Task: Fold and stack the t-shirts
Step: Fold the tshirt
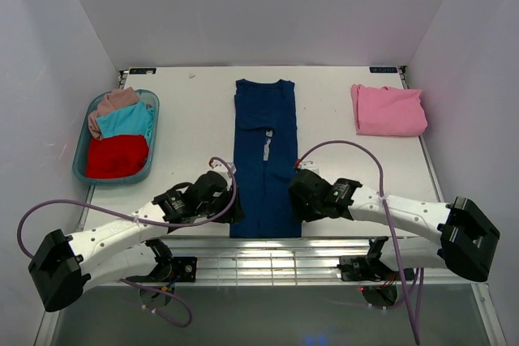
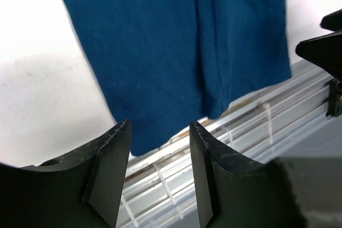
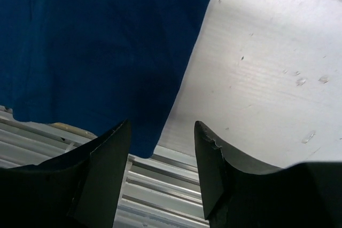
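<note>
The left gripper (image 2: 159, 126) and right gripper (image 3: 162, 126) sit low at the near edge of the table (image 1: 195, 127). Both have their jaws spread with nothing between them. The two arms reach forward and bend inward. Each gripper flanks one near corner of the navy shirt (image 1: 263, 176). This shirt lies folded into a long narrow strip down the middle of the table, collar far and hem at the near edge. A folded pink shirt (image 1: 389, 109) rests at the far right. At the far left a basket (image 1: 81, 147) holds red (image 1: 117, 155), teal (image 1: 130, 121) and dusty-pink (image 1: 113, 103) shirts.
</note>
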`<state>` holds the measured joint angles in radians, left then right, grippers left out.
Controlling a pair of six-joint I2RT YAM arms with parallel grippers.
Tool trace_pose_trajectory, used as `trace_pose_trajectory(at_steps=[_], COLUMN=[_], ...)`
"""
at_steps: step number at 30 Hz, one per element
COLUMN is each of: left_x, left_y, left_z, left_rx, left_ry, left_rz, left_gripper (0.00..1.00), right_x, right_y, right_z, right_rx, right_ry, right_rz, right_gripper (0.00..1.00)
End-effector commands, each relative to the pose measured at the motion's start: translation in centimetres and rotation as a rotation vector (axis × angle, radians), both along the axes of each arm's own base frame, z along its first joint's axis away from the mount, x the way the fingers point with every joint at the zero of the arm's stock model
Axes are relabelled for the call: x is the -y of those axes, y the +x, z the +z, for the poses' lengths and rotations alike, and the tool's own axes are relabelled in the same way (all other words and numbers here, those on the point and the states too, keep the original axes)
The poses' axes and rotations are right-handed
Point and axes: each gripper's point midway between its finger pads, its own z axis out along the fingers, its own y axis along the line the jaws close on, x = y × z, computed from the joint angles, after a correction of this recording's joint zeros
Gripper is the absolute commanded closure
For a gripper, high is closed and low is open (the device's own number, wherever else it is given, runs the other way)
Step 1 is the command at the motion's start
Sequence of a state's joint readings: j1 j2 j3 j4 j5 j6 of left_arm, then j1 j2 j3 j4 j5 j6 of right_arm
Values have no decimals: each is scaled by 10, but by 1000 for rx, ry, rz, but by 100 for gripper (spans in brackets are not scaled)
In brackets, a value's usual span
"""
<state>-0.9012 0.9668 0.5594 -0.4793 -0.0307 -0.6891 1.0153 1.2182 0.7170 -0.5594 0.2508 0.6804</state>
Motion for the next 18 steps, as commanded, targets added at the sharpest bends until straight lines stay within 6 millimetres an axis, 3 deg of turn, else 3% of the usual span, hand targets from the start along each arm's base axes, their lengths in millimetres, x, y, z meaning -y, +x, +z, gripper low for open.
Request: trace_pose_trajectory(at_steps=[1, 8, 18], left_x=[4, -8, -11], left_y=[-18, -27, -35], left_z=[-11, -34, -56], left_rx=[-100, -155, -200], left_ry=[-35, 9, 35], left_rz=[-20, 17, 7], left_gripper=[42, 43, 43], right_x=[-9, -11, -13], right_y=[-16, -36, -46], right_z=[-5, -24, -39], right_rx=[-43, -100, -127], right_ry=[51, 36, 34], right_rz=[-38, -22, -23], right_gripper=[43, 44, 46])
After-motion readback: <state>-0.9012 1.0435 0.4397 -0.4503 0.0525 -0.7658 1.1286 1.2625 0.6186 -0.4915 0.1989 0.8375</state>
